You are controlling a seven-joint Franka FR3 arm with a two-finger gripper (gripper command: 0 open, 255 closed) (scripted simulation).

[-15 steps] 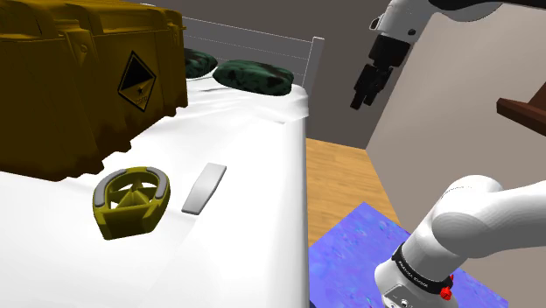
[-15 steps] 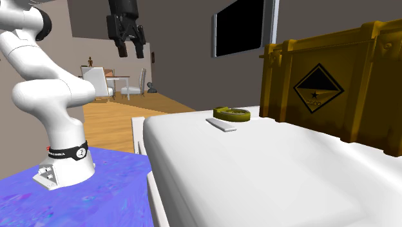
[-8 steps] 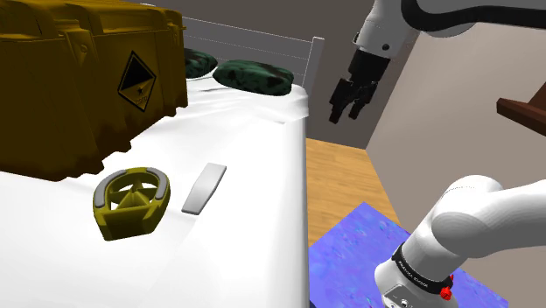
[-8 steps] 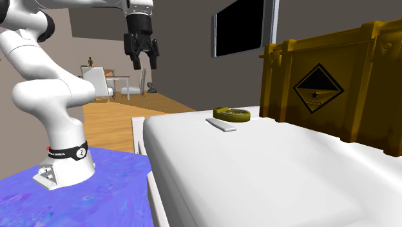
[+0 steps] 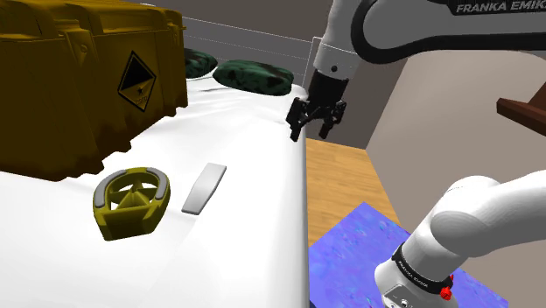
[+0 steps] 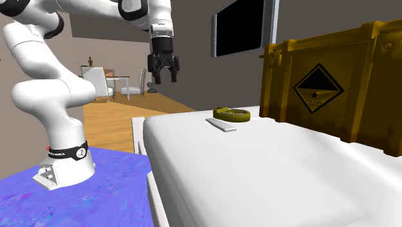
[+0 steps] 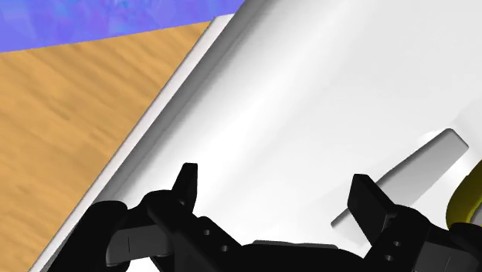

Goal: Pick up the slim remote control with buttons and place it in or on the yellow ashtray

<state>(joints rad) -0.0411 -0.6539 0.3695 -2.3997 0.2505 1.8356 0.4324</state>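
White and flat, the slim remote (image 5: 204, 188) lies on the white bed (image 5: 254, 254) just beside the yellow ashtray (image 5: 131, 203) without touching it, so the carry should be short. The black gripper (image 5: 308, 131) hangs over the bed's edge, well apart from the remote. Its fingers are spread and empty, presumably to straddle the remote's narrow width.

The black gripper (image 6: 163, 77) hangs in the air with its fingers apart, up near the far corner of the white bed (image 6: 258, 174) and well apart from everything on it. Toward the bed's far edge a flat pale remote (image 6: 221, 124) lies just beside the yellow ashtray (image 6: 232, 114). The ashtray sits close to the big yellow crate (image 6: 335, 84).
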